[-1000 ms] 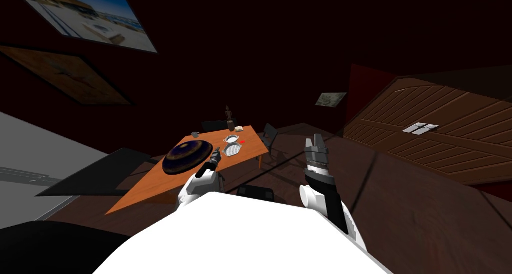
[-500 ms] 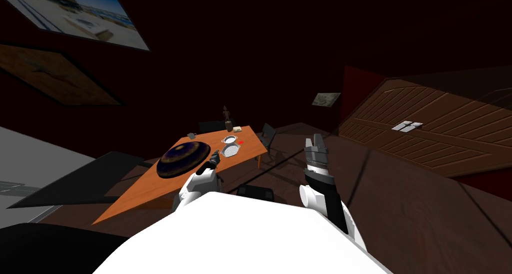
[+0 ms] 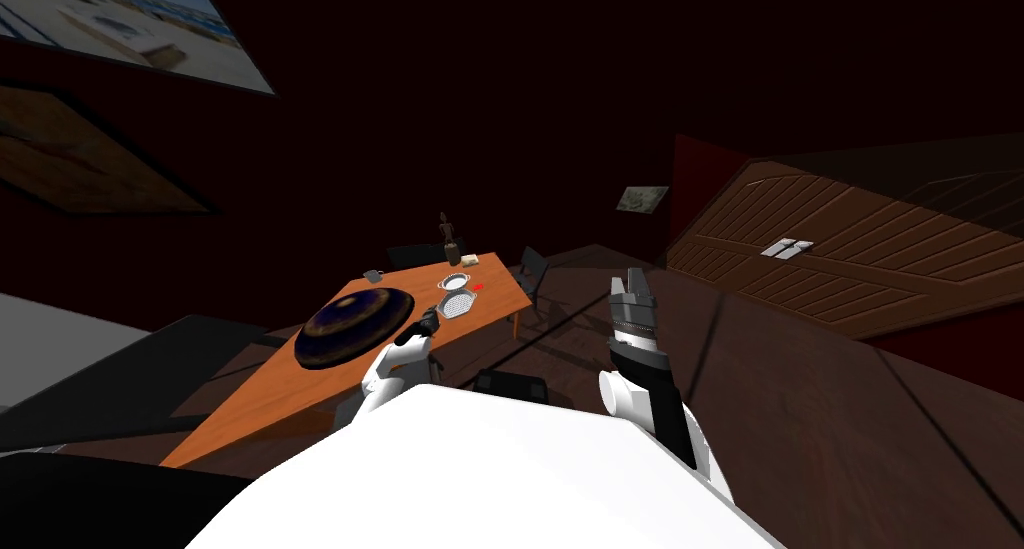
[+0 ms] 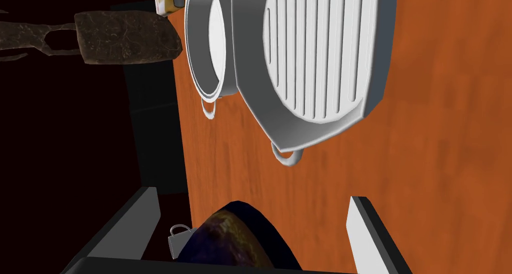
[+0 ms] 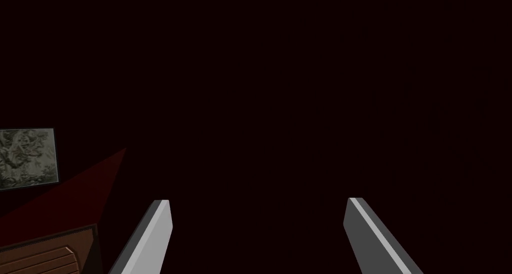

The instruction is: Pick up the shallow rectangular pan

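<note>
Fingers of the left gripper are held apart over the table, where the ribbed pan lies beside a pot. The right gripper is spread open off the table. Since a second ago the whole robot has turned a little.

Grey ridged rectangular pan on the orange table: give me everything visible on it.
The shallow grey rectangular pan has angular corners, a low rim, a pale floor of parallel ridges and a small loop handle at one end. It lies flat on the orange table, close beside a round white pot; contact between them is unclear. The left gripper is open, short of it.
</note>
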